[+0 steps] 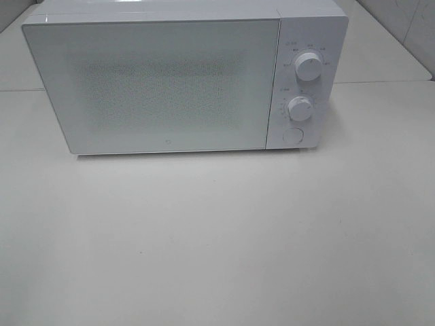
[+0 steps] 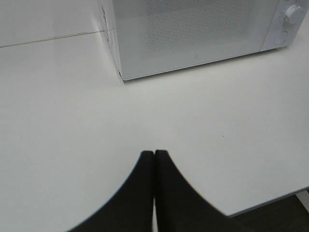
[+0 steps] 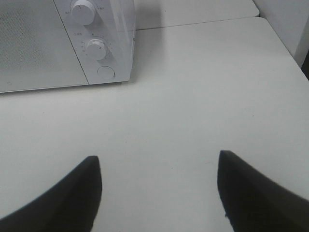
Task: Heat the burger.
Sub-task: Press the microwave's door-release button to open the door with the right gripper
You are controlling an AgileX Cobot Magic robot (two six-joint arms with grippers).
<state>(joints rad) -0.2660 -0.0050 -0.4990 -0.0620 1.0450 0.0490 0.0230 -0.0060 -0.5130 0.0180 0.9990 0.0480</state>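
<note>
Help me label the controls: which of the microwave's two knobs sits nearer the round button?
The lower knob, just above the round button; the upper knob sits farther up.

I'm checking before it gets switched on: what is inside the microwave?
The microwave has its door shut. The dotted window shows only a pale grey blur, no shape or colour behind it, so its inside cannot be seen.

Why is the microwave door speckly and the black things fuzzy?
Exterior high view: the white boxy microwave oven shows a dotted mesh door under soft, even light, with a thin shadow beneath. Left wrist view: the black left gripper sits near the lens, so blurred. Right wrist view: the black right gripper likewise.
</note>
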